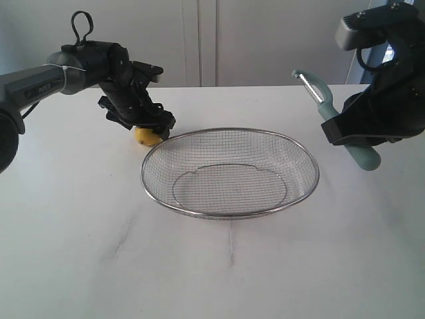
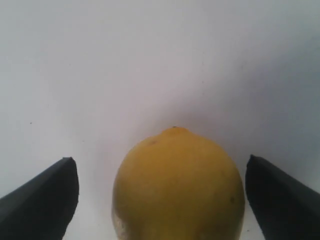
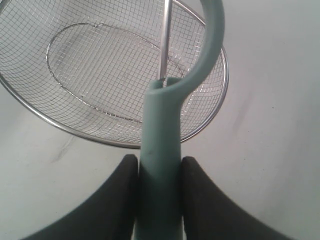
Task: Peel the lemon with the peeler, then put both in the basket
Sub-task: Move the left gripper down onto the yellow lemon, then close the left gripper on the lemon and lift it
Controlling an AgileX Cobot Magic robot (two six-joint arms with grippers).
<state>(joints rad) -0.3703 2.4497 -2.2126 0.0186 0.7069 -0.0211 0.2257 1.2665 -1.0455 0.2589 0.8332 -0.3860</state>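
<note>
Left tool [image 1: 147, 127] is down low at the worktop [image 1: 212, 279], just outside the basket's left rear rim. Its jaws are spread. In the left wrist view both dark fingers [image 2: 45, 200] stand on either side of the lemon [image 2: 177, 185] with a clear gap on each side, not touching it. The lemon sits on the worktop between them, nub end pointing away from the camera. In the exterior view only the lower part of the lemon shows under the tool, right next to the basket [image 1: 163, 163] but outside it.

The basket is mid-worktop, upright, wire mesh with a steel rim.

Right tool [image 3: 160, 167] is closed on the peeler [image 1: 324, 103], fingers pressed against both sides of the teal handle [image 3: 160, 130]. The peeler is held up off the worktop, to the right of the basket and apart from it. It is tilted, with the looped head [image 1: 307, 81] up and toward the left and the butt end of the handle [image 1: 365, 158] poking out below the tool to the lower right. The metal blade [image 3: 164, 40] is visible in the right wrist view, with the basket mesh behind it.
</note>
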